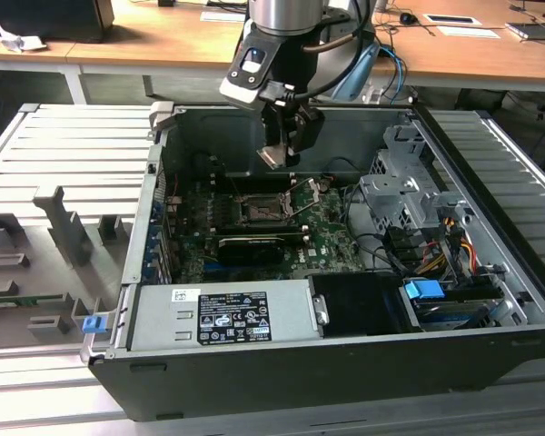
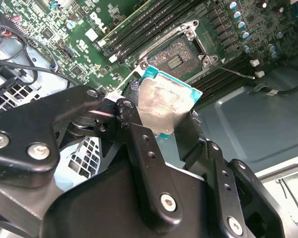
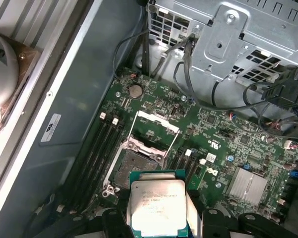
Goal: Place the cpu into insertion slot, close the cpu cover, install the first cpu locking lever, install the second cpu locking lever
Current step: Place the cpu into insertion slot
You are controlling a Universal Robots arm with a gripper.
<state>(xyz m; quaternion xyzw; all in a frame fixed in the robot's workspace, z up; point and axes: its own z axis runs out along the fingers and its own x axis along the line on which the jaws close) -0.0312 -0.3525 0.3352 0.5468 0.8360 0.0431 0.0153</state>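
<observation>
Clamped in the gripper (image 2: 161,111): the cpu (image 2: 169,99), hanging above the bare insertion slot (image 3: 135,168). Height off the motherboard (image 1: 331,238) clear in the exterior view; raised cpu cover (image 3: 159,121) clear in the first wrist view.

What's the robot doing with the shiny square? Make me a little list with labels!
holding: end effector grips the cpu by two edges
cpu place: in the air above the green board, not in the insertion slot
slot: uncovered, nothing in it
cpu cover: swung open
box: computer case, side open
</observation>
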